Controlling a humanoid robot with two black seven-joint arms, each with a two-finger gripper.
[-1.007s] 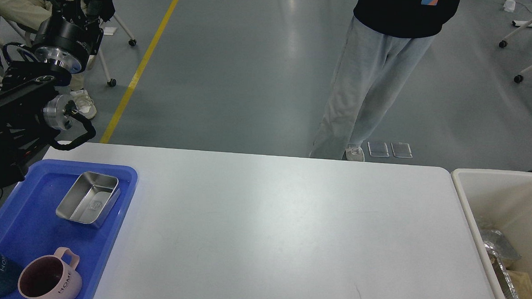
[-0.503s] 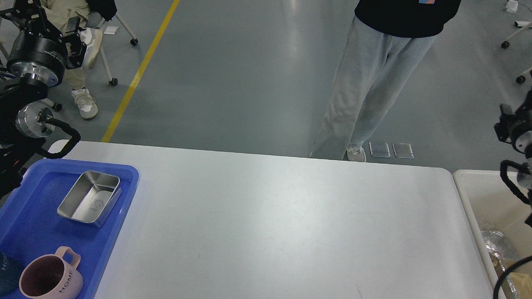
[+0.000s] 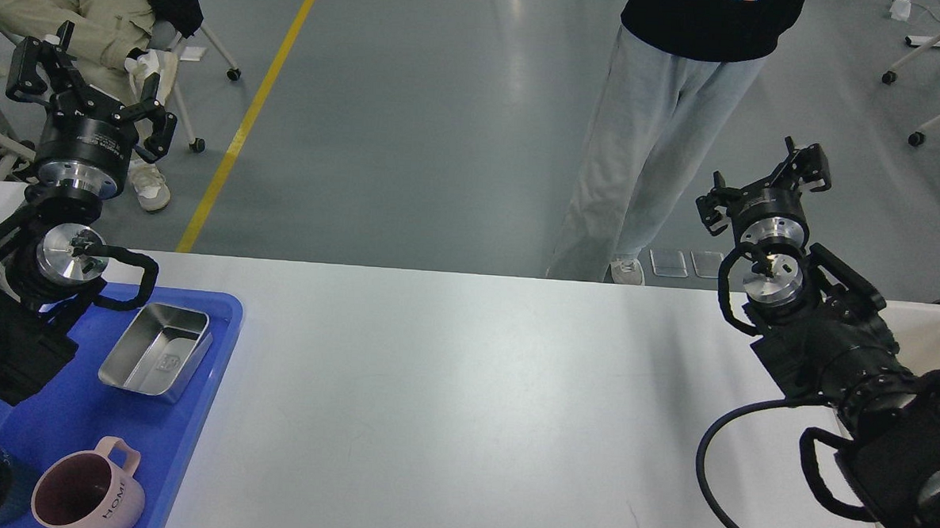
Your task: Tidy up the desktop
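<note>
Both arms were up over the table edges, nothing in either one. The left gripper (image 3: 89, 81) hung high at the far left with its fingers spread wide and empty; the right gripper (image 3: 767, 182) stood at the far right, fingers parted too, holding nothing. The desktop (image 3: 472, 391) filled the middle and looked bare. On the blue tray (image 3: 212, 356) at near left sat a steel tin (image 3: 157, 349) and a pink mug (image 3: 87, 493). By my read the tidying was about finished; next call was a check for leftovers.
</note>
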